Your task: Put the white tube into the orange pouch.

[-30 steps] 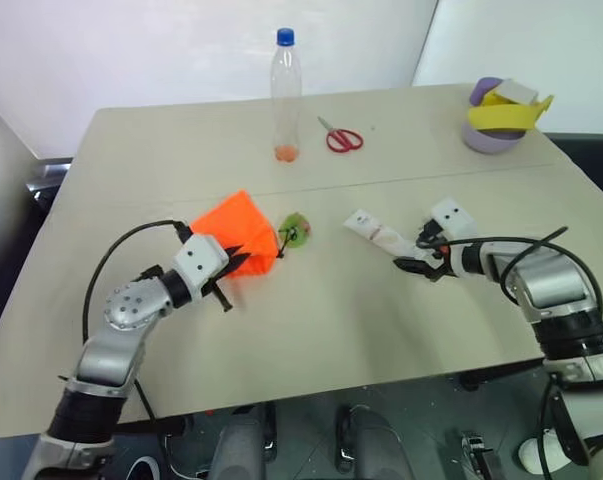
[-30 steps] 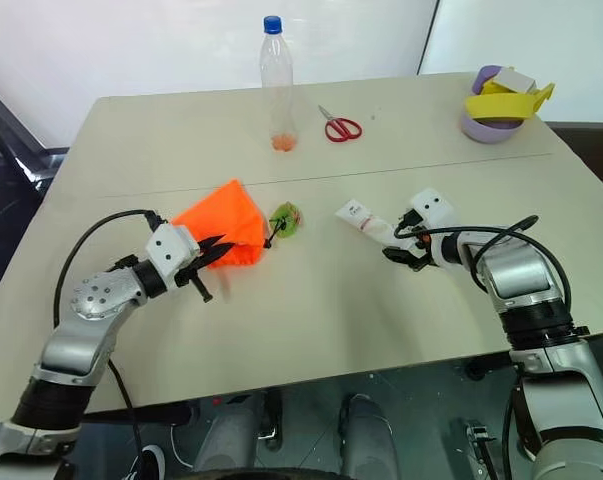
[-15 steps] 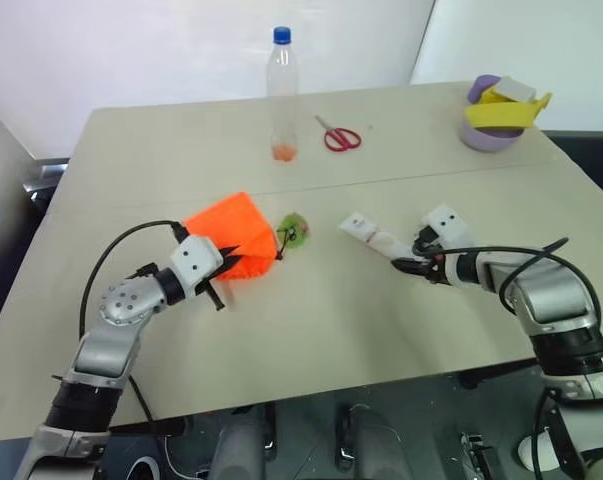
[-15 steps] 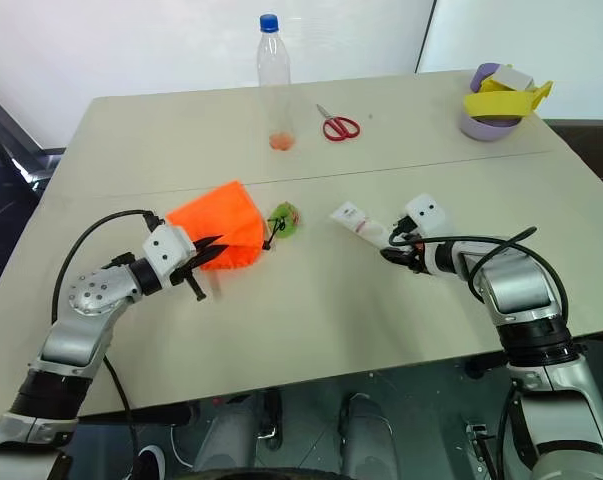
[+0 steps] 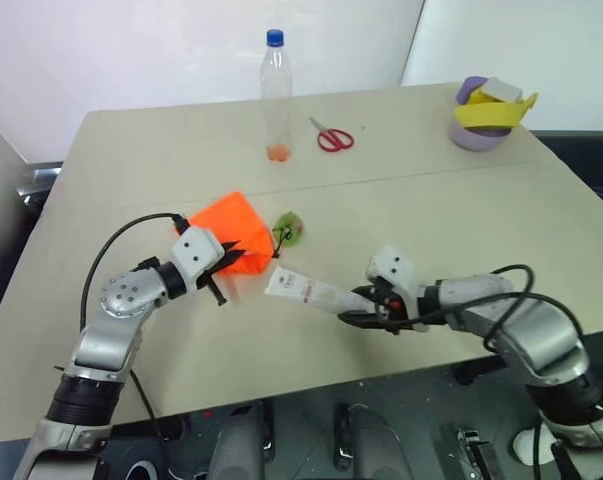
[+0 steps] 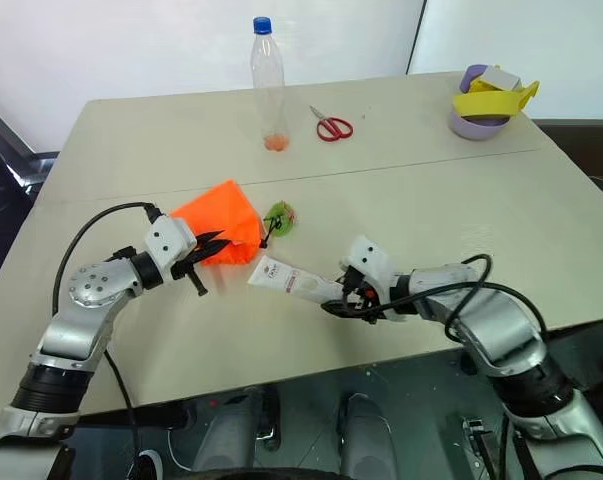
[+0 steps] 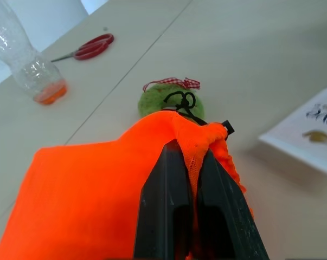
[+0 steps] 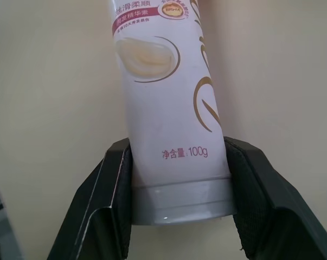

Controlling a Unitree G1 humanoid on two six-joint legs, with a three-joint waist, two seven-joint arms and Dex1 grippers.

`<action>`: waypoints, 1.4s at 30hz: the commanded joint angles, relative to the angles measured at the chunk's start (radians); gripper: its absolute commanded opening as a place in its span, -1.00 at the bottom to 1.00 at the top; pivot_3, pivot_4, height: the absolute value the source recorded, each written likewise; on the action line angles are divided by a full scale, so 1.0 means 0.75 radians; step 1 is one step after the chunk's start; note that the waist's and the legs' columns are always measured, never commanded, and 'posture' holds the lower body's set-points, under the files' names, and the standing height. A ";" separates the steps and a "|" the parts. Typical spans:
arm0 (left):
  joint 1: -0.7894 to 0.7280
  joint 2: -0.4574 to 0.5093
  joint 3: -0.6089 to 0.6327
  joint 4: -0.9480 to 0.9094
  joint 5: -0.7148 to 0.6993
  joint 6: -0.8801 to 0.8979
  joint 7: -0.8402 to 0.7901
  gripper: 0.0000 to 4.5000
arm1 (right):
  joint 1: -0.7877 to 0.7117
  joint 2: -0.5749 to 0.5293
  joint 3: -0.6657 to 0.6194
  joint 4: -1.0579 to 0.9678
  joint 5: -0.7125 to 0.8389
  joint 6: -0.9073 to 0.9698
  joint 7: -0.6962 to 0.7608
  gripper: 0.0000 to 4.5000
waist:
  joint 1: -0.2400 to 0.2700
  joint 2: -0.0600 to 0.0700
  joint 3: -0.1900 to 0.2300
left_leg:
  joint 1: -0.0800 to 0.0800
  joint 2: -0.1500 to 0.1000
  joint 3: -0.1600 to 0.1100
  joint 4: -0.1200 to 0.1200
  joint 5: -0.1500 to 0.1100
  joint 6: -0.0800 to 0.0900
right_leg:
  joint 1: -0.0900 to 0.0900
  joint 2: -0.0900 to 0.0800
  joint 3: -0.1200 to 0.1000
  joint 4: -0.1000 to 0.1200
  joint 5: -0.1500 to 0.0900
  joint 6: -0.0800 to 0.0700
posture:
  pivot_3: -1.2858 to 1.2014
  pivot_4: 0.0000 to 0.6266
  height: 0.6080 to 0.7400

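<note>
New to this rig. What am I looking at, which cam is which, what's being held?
A two-armed humanoid robot at a table. Two pictures come from its head cameras, looking down; the other two from cameras on each wrist. The left gripper is shut on the orange pouch; its cord's green tag lies beside it. The right gripper holds the white tube by its cap end, flat end toward the pouch. Farther back: bottle, scissors, purple bowl.
</note>
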State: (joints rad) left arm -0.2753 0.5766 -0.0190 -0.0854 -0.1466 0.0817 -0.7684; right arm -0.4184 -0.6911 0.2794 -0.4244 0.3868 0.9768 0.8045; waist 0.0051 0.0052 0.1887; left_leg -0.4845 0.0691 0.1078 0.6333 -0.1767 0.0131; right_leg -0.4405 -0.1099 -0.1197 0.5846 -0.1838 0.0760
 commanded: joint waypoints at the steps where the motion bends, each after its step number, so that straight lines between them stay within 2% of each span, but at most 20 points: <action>1: 0.000 0.015 0.014 -0.074 -0.029 0.001 -0.022 -1.00 | -0.086 0.099 0.063 0.074 -0.058 -0.083 -0.046 -0.18 | 0.001 -0.001 0.000 | 0.000 -0.001 0.004 -0.004 0.000 0.000 | -0.003 -0.002 0.002 -0.002 0.002 -0.002 | 0.03 -0.52 1.00; 9: 0.038 0.029 0.014 -0.162 -0.042 0.071 -0.028 -1.00 | -0.208 0.282 0.070 0.261 -0.120 -0.141 -0.127 -0.18 | 0.007 -0.001 0.000 | 0.006 -0.004 0.015 -0.002 0.003 -0.003 | -0.007 -0.003 0.002 0.003 0.002 -0.001 | 0.03 -0.52 1.00; 12: 0.045 0.027 0.016 -0.177 -0.046 0.075 -0.033 -1.00 | -0.211 0.307 0.103 0.269 -0.148 -0.148 -0.133 -0.18 | 0.010 -0.001 -0.001 | 0.006 -0.004 0.020 -0.001 0.002 -0.001 | -0.009 -0.004 0.002 0.010 0.001 0.002 | 0.03 -0.52 1.00; 17: 0.051 0.013 0.009 -0.171 -0.039 0.088 -0.019 -1.00 | -0.282 0.514 0.148 0.338 -0.183 -0.125 -0.247 -0.18 | -0.002 -0.001 -0.001 | 0.008 -0.002 0.022 0.000 0.005 -0.007 | -0.013 -0.004 0.002 0.017 0.000 -0.001 | 0.03 -0.52 1.00; 23: 0.053 0.007 0.002 -0.184 -0.044 0.110 -0.014 -1.00 | -0.372 0.699 0.097 0.513 -0.259 -0.134 -0.420 -0.18 | -0.009 -0.001 -0.001 | 0.008 0.000 0.026 0.000 0.006 -0.007 | -0.016 -0.004 0.002 0.018 0.005 -0.007 | 0.03 -0.52 1.00; 27: 0.066 0.009 0.000 -0.198 -0.037 0.122 -0.007 -1.00 | -0.362 0.708 0.120 0.501 -0.275 -0.132 -0.422 -0.18 | -0.009 -0.002 -0.001 | 0.007 0.001 0.029 -0.001 0.006 -0.007 | -0.020 -0.005 0.004 0.018 0.008 -0.011 | 0.03 -0.52 1.00; 34: 0.095 0.030 0.020 -0.200 -0.025 0.102 -0.002 -1.00 | -0.295 0.592 0.089 0.284 -0.194 0.002 -0.333 -0.18 | -0.021 -0.002 -0.001 | 0.006 0.001 0.034 -0.001 0.006 -0.007 | -0.023 -0.005 0.007 0.019 0.006 -0.008 | 0.03 -0.52 1.00; 42: 0.136 0.084 0.027 -0.230 -0.066 0.190 -0.049 -1.00 | -0.257 0.715 -0.068 0.232 -0.099 0.179 -0.439 -0.18 | -0.025 -0.003 -0.002 | 0.008 0.002 0.034 -0.001 0.006 -0.008 | -0.026 -0.004 0.007 0.023 0.007 -0.009 | 0.03 -0.52 1.00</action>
State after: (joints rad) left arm -0.1863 0.6287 -0.0124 -0.2290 -0.1842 0.2143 -0.7911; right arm -0.5971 -0.1809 0.2783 -0.1964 0.2845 1.1078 0.4929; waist -0.0138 0.0030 0.1873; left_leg -0.4787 0.0705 0.1331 0.6327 -0.1720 0.0070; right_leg -0.4599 -0.1133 -0.1141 0.6020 -0.1786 0.0688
